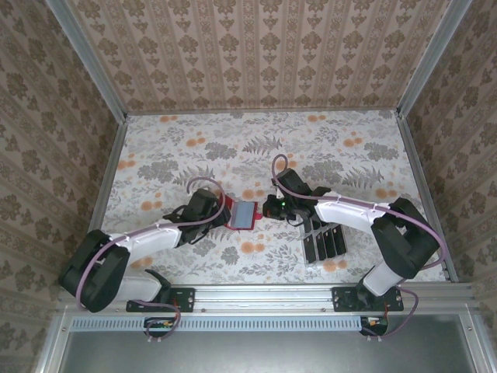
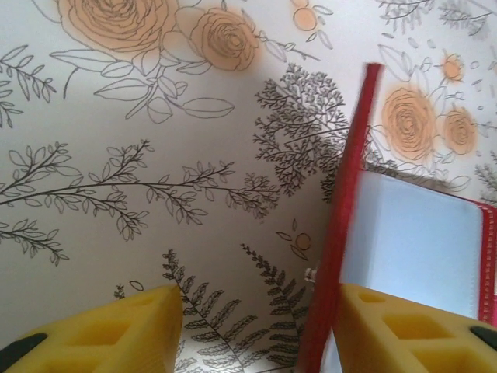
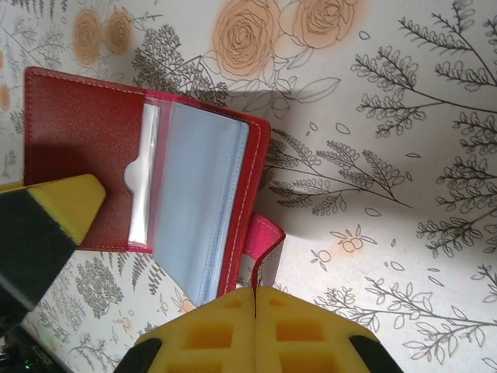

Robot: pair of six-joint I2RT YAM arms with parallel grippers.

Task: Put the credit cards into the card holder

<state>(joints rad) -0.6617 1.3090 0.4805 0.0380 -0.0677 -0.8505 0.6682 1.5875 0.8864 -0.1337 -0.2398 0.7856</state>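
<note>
- Near edge of the table (image 1: 233, 148): both of my arms are bolted here, left arm toward the left corner, right arm toward the right corner.
- Clear slotted tray (image 1: 318, 263): it stands close to the near edge, right of centre, just beside my right forearm.
- Credit cards (image 1: 324, 242): several black cards stand on edge in the tray slots, side by side. None is held by either gripper.
- Card holder (image 1: 243, 215) (image 3: 85, 148): it lies open about midway across the table, between my two grippers and well apart from the tray. The red covers are spread and the clear sleeves inside face up.
- Left gripper (image 1: 227, 213) (image 2: 256, 311): the jaws stand apart and straddle the raised red cover (image 2: 342, 233) at the holder's left edge. One yellow finger (image 2: 411, 330) sits against the sleeve side of that cover. The other finger (image 2: 116, 334) is clear of it over bare table. The cover is not clamped.
- Right gripper (image 1: 269, 207) (image 3: 255, 311): the jaws are closed, yellow fingers pressed together. The holder's red closure tab (image 3: 264, 233) runs down into the seam between them, so I grip the holder by this tab at its right edge.
- Far half of the table: flower-print surface up to the far edge, bounded by patterned walls (image 1: 264, 54).
</note>
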